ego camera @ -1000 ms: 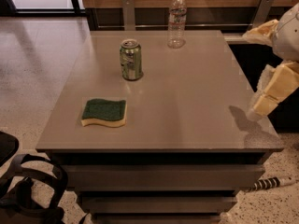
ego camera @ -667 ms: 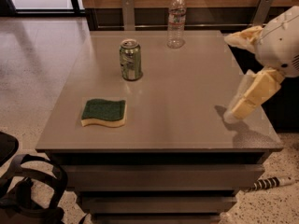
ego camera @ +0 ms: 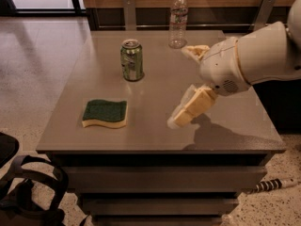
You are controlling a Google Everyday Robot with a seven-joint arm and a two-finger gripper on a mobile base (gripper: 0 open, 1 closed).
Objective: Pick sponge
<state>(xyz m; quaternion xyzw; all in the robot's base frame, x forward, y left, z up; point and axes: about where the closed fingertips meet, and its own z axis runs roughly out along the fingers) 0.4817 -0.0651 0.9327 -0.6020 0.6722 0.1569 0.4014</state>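
Note:
The sponge (ego camera: 104,113), dark green on top over pale yellow foam, lies flat near the front left of the grey table (ego camera: 155,140). My gripper (ego camera: 179,85) hangs above the table's middle right, to the right of the sponge and well apart from it. Its two pale yellow fingers (ego camera: 190,108) are spread wide, one toward the bottle and one toward the table front. It is open and holds nothing.
A green drink can (ego camera: 132,60) stands upright behind the sponge. A clear water bottle (ego camera: 178,20) stands at the table's back edge. A black frame (ego camera: 28,192) sits on the floor at the front left, and a striped cable (ego camera: 270,185) at the front right.
My arm has swung left from the table's right edge to over its middle right, bringing the gripper closer to the sponge. The sponge, can and bottle have not moved.

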